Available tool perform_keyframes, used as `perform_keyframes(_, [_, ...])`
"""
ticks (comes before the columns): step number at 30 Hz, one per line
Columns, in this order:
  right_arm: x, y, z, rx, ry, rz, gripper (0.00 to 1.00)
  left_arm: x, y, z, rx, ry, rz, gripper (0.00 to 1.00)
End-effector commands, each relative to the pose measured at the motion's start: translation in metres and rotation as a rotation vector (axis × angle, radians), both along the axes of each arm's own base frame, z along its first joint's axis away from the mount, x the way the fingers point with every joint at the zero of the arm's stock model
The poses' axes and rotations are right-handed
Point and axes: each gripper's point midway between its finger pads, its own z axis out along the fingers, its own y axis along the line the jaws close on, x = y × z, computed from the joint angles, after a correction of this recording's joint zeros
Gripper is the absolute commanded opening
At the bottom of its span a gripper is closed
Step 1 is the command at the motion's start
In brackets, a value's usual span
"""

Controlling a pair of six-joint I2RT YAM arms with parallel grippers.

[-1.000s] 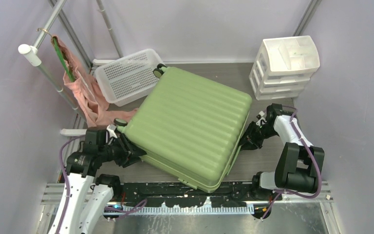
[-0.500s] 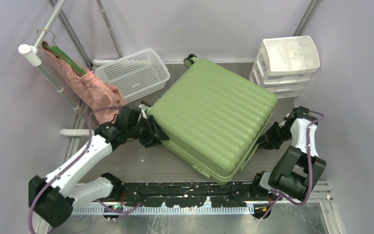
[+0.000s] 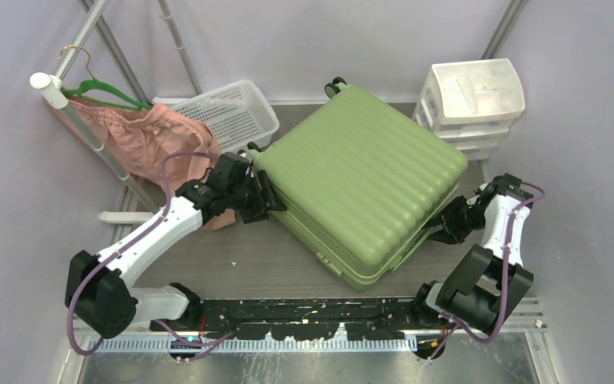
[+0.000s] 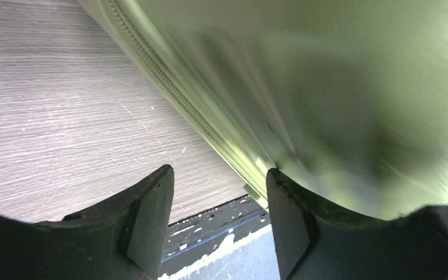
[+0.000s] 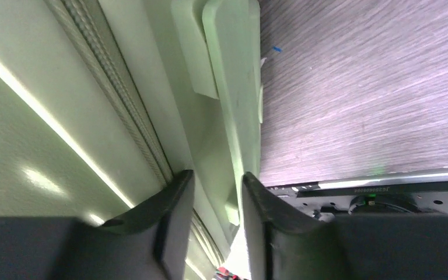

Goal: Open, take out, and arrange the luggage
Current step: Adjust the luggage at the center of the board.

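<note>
The luggage (image 3: 360, 180), a light-green ribbed hard-shell suitcase, lies flat and closed on the floor, turned diagonally, with its wheels (image 3: 336, 86) at the back wall. My left gripper (image 3: 262, 200) is open at its left corner. In the left wrist view (image 4: 219, 175) one finger (image 4: 294, 221) rests against the shell beside the zip (image 4: 175, 87), with only floor between the jaws. My right gripper (image 3: 440, 228) is at the right edge. In the right wrist view (image 5: 217, 178) it is closed on the flat green side handle (image 5: 233, 105).
A white mesh basket (image 3: 224, 116) stands at the back left, touching the suitcase corner. A white drawer unit (image 3: 468, 104) stands at the back right, close to the suitcase. A pink garment (image 3: 140, 136) hangs on a green hanger from a slanted rail (image 3: 88, 128) at the left.
The suitcase has slid back and to the right and turned. My left arm has stretched forward along with its left corner. My right gripper moved right at the handle. The pink garment has swung.
</note>
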Motion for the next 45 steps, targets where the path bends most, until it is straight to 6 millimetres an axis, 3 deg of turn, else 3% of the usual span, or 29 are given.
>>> perform_keyframes(1, [-0.007,0.025,0.037,0.112,-0.072,0.121,0.48,0.011,0.012,0.053,-0.031,-0.244,0.029,0.63])
perform_keyframes(5, [0.005,0.016,0.075,0.080,-0.161,0.156,0.58,-0.022,0.033,0.066,-0.026,-0.272,0.003,0.63])
perform_keyframes(11, [0.024,-0.013,0.106,0.040,-0.162,0.146,0.58,-0.064,0.041,0.096,-0.077,-0.280,-0.093,0.56])
perform_keyframes(16, [0.040,-0.030,0.131,-0.013,-0.237,0.153,0.58,-0.080,0.032,0.125,-0.133,-0.310,-0.189,0.46])
perform_keyframes(20, [0.053,-0.052,0.160,-0.172,-0.355,0.294,0.60,-0.088,0.014,0.147,-0.169,-0.341,-0.270,0.37])
perform_keyframes(25, [0.084,-0.084,0.199,-0.402,-0.546,0.462,0.60,-0.094,-0.002,0.151,-0.133,-0.379,-0.342,0.20])
perform_keyframes(29, [0.112,-0.110,0.191,-0.508,-0.594,0.523,0.58,-0.082,-0.001,0.136,-0.064,-0.412,-0.331,0.11])
perform_keyframes(34, [0.135,-0.116,0.149,-0.609,-0.567,0.748,0.46,-0.059,-0.002,0.103,0.051,-0.402,-0.310,0.02])
perform_keyframes(40, [0.144,-0.094,0.123,-0.573,-0.584,0.927,0.33,-0.037,0.005,0.064,0.220,-0.318,-0.263,0.01])
perform_keyframes(45, [0.111,-0.055,0.111,-0.389,-0.626,1.130,0.29,-0.015,0.010,0.047,0.306,-0.353,-0.205,0.06])
